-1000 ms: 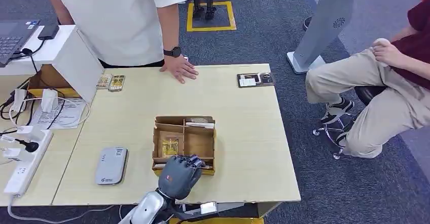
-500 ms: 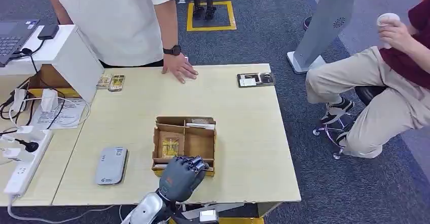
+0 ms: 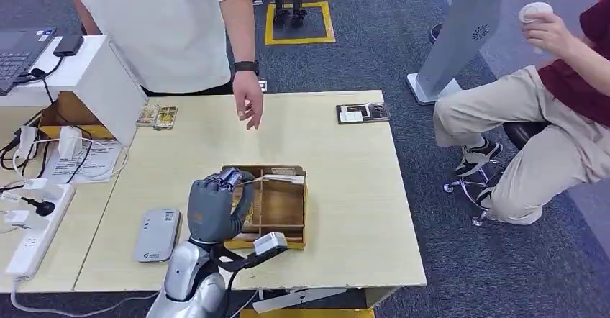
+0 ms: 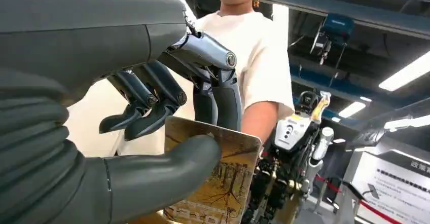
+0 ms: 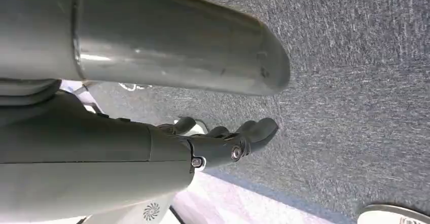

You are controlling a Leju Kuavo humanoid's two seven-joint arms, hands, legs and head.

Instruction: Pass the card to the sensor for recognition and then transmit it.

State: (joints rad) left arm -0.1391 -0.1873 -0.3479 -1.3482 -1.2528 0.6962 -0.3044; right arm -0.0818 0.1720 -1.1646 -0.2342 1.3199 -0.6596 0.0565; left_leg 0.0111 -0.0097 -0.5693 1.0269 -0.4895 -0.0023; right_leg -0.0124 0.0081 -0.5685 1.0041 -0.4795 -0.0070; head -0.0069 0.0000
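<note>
The left hand [image 3: 213, 209] is up off the table, over the left side of the cardboard box [image 3: 284, 204]. Its back faces the head camera and its fingers curl forward. It holds the card [image 4: 221, 176]. In the left wrist view, the thick grey thumb [image 4: 167, 171] presses on one face of the card and the dark fingers [image 4: 223, 95] sit behind its top edge. The card is yellow-brown with a tree picture on it. The silver arm comes up from the near edge of the table.

The grey sensor [image 3: 157, 235] lies flat on the table, just to the left of the hand.

The right hand [image 5: 238, 138] hangs down over the grey carpet. Its fingers are bent a little and hold nothing.

A person in a white shirt [image 3: 165, 23] stands at the far side of the table, with a hand [image 3: 248, 100] hanging just above the table top. Two more cards [image 3: 157, 116] lie near there. Another person [image 3: 532, 116] sits to the right and holds up a cup.
</note>
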